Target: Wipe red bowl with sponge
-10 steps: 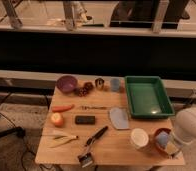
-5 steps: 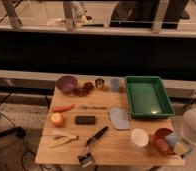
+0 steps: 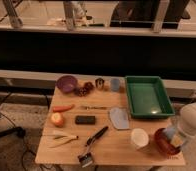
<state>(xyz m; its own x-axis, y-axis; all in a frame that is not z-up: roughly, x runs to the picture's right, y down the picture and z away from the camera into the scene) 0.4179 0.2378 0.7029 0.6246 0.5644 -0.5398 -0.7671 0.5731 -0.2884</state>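
The red bowl (image 3: 164, 142) sits at the table's front right corner, beside a white cup (image 3: 139, 138). My white arm reaches in from the right edge. Its gripper (image 3: 174, 134) hangs just over the bowl, shut on the light-blue sponge (image 3: 170, 132), which rests at the bowl's upper rim and inside. The arm hides the bowl's right side.
A green tray (image 3: 147, 96) stands behind the bowl. A blue-grey cloth (image 3: 119, 118), a black block (image 3: 85, 120), a brush (image 3: 93, 145), a carrot (image 3: 63, 107), a round fruit (image 3: 57, 119) and a purple bowl (image 3: 67, 83) lie across the wooden table (image 3: 111, 150).
The gripper and sponge have shifted a little across the red bowl, from its right side toward its upper left. Nothing else on the table has moved.
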